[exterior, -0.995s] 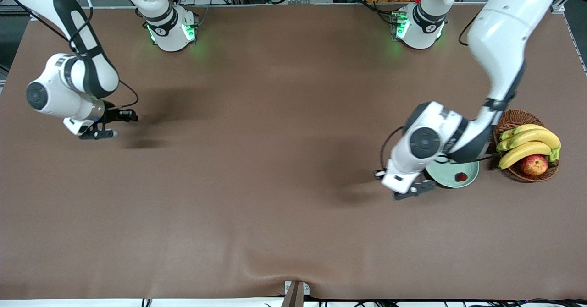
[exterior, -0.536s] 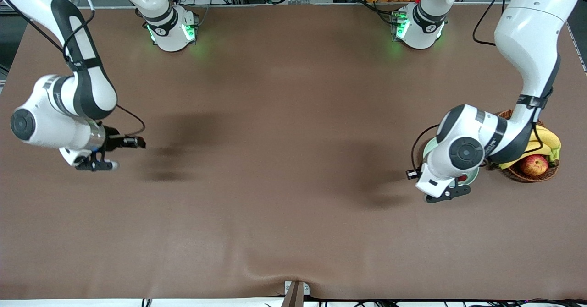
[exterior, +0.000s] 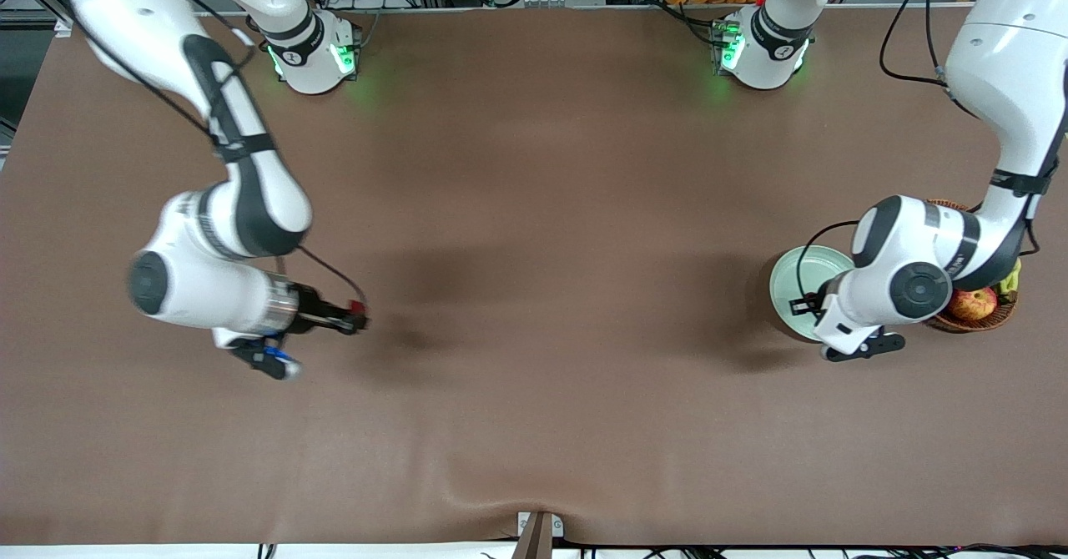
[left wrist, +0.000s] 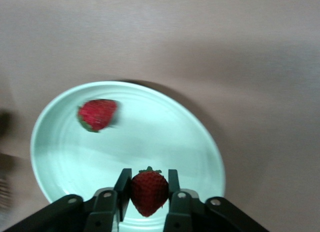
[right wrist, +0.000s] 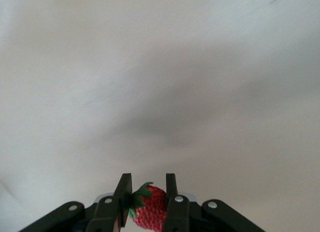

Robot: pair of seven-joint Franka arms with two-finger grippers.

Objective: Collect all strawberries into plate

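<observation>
Two strawberries are held: one point(left wrist: 148, 193) is clamped in the left gripper point(left wrist: 148, 194) over the plate point(left wrist: 65, 157), beside a berry point(left wrist: 97, 114) lying there; a bounce-out is risked if released high. Another point(right wrist: 150, 207) is pinched in the right gripper point(right wrist: 148, 204) above bare table, well apart.

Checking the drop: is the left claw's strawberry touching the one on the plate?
Apart. The left wrist view shows the held strawberry between the left claw fingers, bare plate separating it from the loose strawberry.

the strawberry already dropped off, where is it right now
It lies on the plate, the loose strawberry in the left wrist view, apart from the one the left gripper holds over the rim.
</observation>
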